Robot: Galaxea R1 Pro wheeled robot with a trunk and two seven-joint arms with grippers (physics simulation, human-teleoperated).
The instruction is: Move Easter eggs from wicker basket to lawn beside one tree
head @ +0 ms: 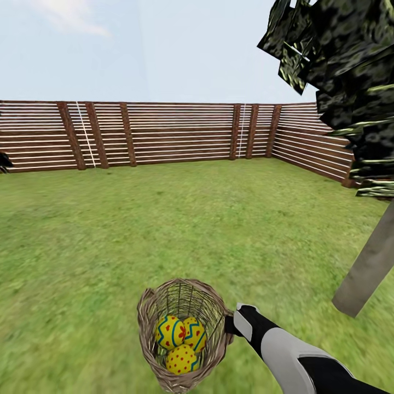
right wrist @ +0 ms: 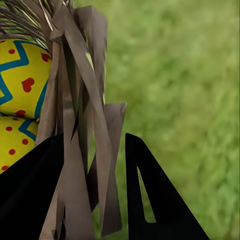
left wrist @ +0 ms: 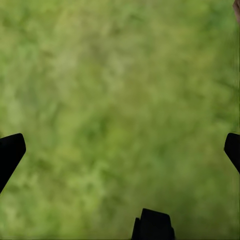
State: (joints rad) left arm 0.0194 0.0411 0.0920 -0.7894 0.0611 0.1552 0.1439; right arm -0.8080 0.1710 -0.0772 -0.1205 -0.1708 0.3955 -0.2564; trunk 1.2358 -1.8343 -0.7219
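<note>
Right gripper (head: 232,324) clamped on wicker basket (head: 150,317) rim, twigs pinched between both fingers (right wrist: 155,200) in the right wrist view. Basket appears tipped, mouth facing the head camera, all three Easter eggs (head: 181,341) inside, packed touching each other. Left gripper (left wrist: 120,150) fingers spread wide, nothing between them, just lawn (head: 164,230) below. Tree (head: 364,273) trunk stands right of basket, apart from it, leaning in view. Fence (head: 180,134) closes off the far side.

Yellow eggs (head: 180,342) with blue zigzags and red dots, brown-tan basket (head: 150,320), mottled green lawn (head: 164,230)
</note>
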